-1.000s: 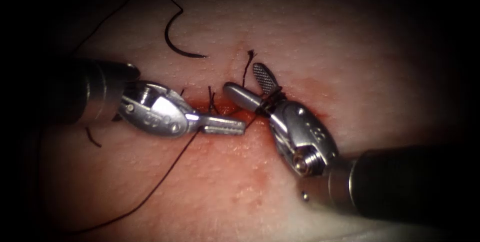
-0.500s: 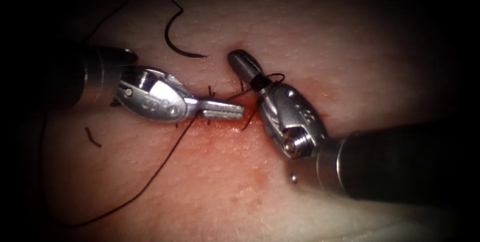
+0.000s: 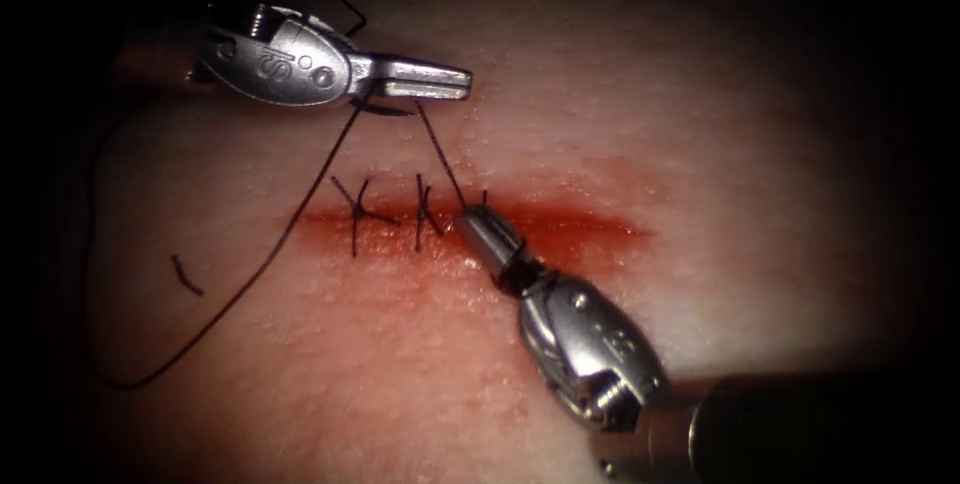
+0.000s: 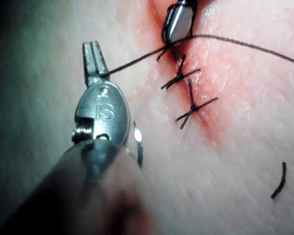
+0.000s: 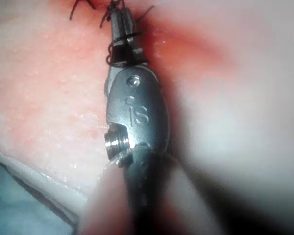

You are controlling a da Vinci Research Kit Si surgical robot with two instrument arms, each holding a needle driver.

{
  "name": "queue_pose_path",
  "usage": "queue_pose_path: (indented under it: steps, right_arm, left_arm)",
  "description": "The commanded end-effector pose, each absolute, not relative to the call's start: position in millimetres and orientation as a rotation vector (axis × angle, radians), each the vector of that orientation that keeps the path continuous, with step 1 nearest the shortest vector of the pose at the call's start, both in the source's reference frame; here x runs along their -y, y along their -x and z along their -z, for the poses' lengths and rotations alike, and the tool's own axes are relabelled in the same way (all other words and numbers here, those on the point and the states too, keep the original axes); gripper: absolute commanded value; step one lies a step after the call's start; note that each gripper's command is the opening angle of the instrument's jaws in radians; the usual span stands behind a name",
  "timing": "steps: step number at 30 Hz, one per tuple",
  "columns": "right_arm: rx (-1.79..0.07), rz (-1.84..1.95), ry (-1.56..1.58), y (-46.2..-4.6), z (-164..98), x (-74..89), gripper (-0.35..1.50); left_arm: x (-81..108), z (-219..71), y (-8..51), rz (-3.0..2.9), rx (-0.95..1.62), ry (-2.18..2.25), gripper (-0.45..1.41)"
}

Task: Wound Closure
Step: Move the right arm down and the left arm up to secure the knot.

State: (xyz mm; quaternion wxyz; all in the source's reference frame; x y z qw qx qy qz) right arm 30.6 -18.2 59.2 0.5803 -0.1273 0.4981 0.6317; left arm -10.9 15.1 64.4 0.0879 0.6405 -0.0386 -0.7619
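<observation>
Left claw [image 3: 440,80] lifted away; dark thread [image 3: 437,152] taut, seemingly gripped.

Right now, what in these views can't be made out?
1. Needle: in the endoscope view, mostly hidden under the left gripper, which is shut on the thread. Whether it enters the tissue can't be told.
2. Right gripper: shut, with thread looped round it. Whether its tip clamps a thread end is too small to tell.
3. The thread's long loop fades into the endoscope view's dark left edge.
</observation>
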Motion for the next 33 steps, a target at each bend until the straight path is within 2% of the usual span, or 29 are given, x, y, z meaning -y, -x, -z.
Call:
queue_pose_path:
  steps: [1, 9, 23, 29, 33]
  right_arm:
    - [-1.149, -1.470, 0.291, -31.2, -60, 19.0, -0.35]
    - [-1.099, -1.454, 0.279, -31.6, -59, 21.6, -0.35]
    - [-1.071, -1.431, 0.231, -32.9, -58, 23.8, -0.35]
    - [-1.069, -1.440, 0.225, -32.9, -58, 23.5, -0.35]
    - [-1.074, -1.444, 0.221, -33.0, -57, 24.0, -0.35]
  left_arm:
    - [-17.2, -66, 12.5, 2.283, 0.119, -1.889, -0.45]
    - [-25.2, -72, 16.9, 2.331, 0.114, -1.888, -0.45]
    - [-32.6, -74, 15.9, 2.354, 0.119, -1.912, -0.45]
    - [-32.8, -74, 16.3, 2.318, 0.263, -1.880, -0.45]
    - [-34.0, -74, 15.5, 2.326, 0.567, -1.705, -0.45]
